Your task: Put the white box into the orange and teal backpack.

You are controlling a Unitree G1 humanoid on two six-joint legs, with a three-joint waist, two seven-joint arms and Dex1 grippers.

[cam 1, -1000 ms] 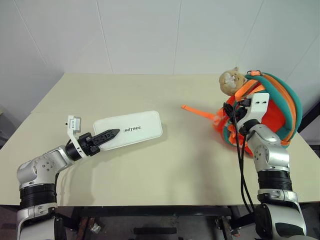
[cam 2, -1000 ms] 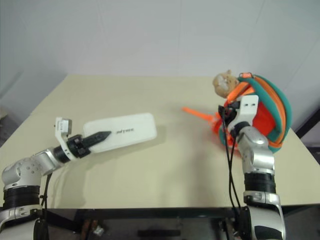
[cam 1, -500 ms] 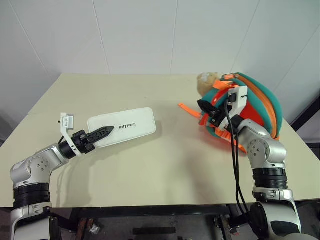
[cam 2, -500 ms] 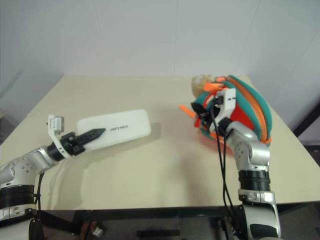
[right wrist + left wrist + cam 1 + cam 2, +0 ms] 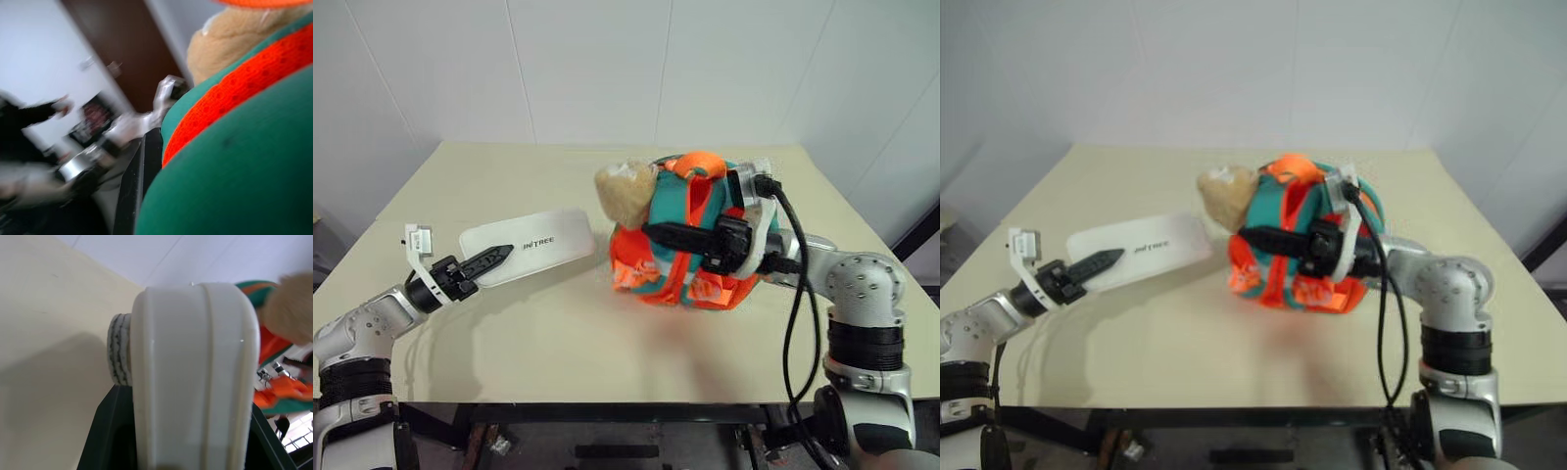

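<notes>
Left eye view: a beige table (image 5: 607,343) against white wall panels carries the two task items. The white box (image 5: 524,245) is at the table's left side, held raised and tilted, its near end clamped in the left gripper (image 5: 494,258), whose black fingers close on top and bottom of the case; dark lettering shows on its upper face. Its far end points toward the orange and teal backpack (image 5: 680,245), which sits near the table's middle, just beside that end. A tan plush toy (image 5: 625,191) hangs on the backpack's upper left, between bag and box. The right gripper (image 5: 656,232) lies level across the front of the backpack, pointing left, its long black fingers clenched together on the bag's fabric. A black cable (image 5: 798,294) loops from that wrist down past the table edge. The left arm reaches in low from the left corner, forearm angled up and to the right. In the left wrist view the box (image 5: 195,382) blocks most of the way ahead, the backpack (image 5: 279,357) beyond it
</notes>
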